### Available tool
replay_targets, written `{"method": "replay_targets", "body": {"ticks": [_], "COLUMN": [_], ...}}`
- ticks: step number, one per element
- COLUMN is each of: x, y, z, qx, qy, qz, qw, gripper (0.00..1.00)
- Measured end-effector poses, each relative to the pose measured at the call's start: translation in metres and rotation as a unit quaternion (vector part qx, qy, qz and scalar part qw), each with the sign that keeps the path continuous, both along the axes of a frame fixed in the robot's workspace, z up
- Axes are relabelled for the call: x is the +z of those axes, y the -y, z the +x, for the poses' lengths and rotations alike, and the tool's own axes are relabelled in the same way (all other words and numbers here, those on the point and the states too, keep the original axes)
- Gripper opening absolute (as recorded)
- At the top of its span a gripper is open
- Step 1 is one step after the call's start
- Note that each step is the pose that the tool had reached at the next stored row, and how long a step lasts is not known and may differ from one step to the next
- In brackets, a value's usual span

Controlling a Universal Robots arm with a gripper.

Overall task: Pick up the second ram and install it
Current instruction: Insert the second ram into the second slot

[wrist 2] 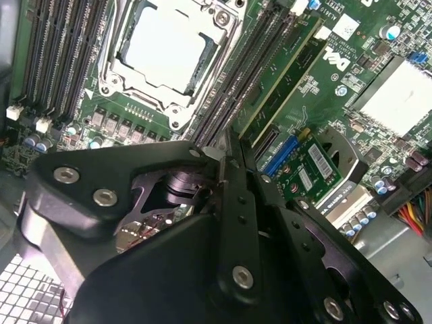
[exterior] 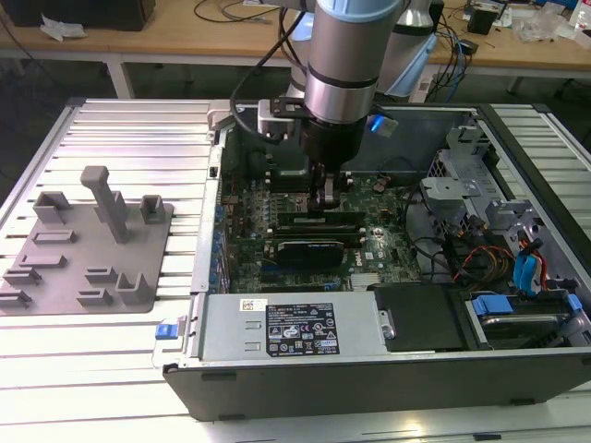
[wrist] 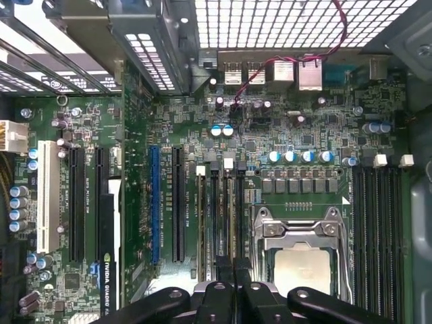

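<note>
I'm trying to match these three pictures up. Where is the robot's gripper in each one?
Exterior view: the gripper hangs under the arm, low over the green motherboard.
Second wrist view: the gripper is the black bulk nearest the camera, over the motherboard.
First wrist view: the gripper reaches in at the memory slots.
Shared landmark: the motherboard.

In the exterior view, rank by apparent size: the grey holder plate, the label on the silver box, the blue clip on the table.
Largest: grey holder plate.
Next: label.
Smallest: blue clip.
The gaps are plain; nearness does not blur the order.
</note>
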State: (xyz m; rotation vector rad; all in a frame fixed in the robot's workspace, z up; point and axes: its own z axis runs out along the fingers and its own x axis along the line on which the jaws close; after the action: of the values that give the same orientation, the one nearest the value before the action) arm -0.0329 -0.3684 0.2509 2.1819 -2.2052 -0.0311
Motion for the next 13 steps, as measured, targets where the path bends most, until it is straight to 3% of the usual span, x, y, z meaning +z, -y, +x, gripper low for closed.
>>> {"method": "replay_targets", "body": {"ticks": [8, 10, 13], "x": [-0.0041, -0.0044, -0.0052], "y": [0.0000, 0.0000, 0.0000], "z": [0.0000, 0.0000, 0.0000], "qx": [0.000, 0.000, 0.000], "qy": [0.0000, -0.0023, -0.0025], "qz": [0.0000, 0.0000, 0.0002], "qw": [1.0000, 1.0000, 1.0000], "gripper": [0.09, 0.09, 0.09]}}
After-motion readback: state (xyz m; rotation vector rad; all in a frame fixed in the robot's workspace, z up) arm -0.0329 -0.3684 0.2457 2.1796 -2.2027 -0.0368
